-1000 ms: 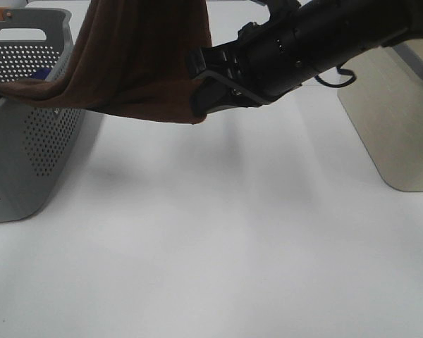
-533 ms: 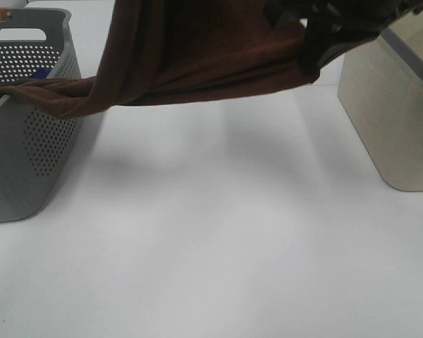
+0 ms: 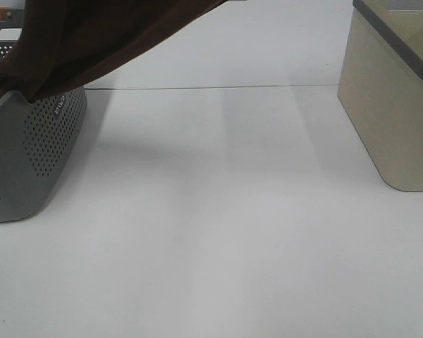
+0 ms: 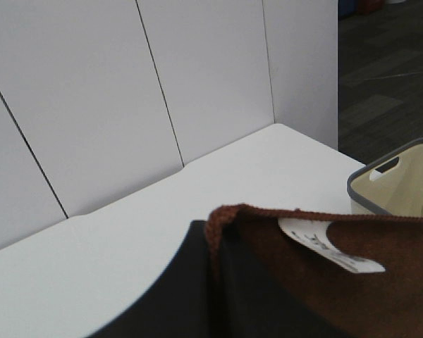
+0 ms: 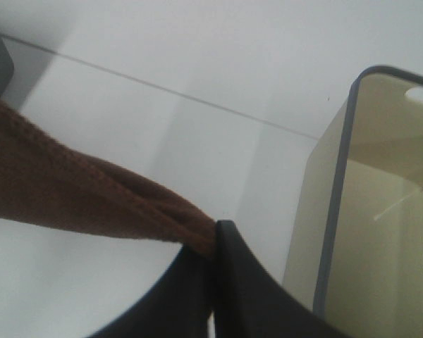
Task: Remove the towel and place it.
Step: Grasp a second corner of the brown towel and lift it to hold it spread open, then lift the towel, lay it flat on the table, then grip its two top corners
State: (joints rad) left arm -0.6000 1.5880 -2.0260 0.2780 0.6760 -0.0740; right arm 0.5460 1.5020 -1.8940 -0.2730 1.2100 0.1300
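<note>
The dark brown towel (image 3: 92, 35) hangs stretched across the top left of the exterior view, and its lower end still rests on the rim of the grey basket (image 3: 28, 155). Both grippers are above that view's top edge. In the left wrist view my left gripper (image 4: 211, 236) is shut on the towel's hemmed edge (image 4: 324, 282), next to its white tag (image 4: 331, 248). In the right wrist view my right gripper (image 5: 215, 236) is shut on another edge of the towel (image 5: 70, 197), which stretches away from it.
A beige bin with a grey rim (image 3: 398, 105) stands at the right; it also shows in the right wrist view (image 5: 366, 211) and the left wrist view (image 4: 402, 183). The white table (image 3: 218, 232) lies between basket and bin.
The right gripper rose out of the exterior view's top, moving right first. The towel was lifted and stretched higher; only its end stays at the basket.
</note>
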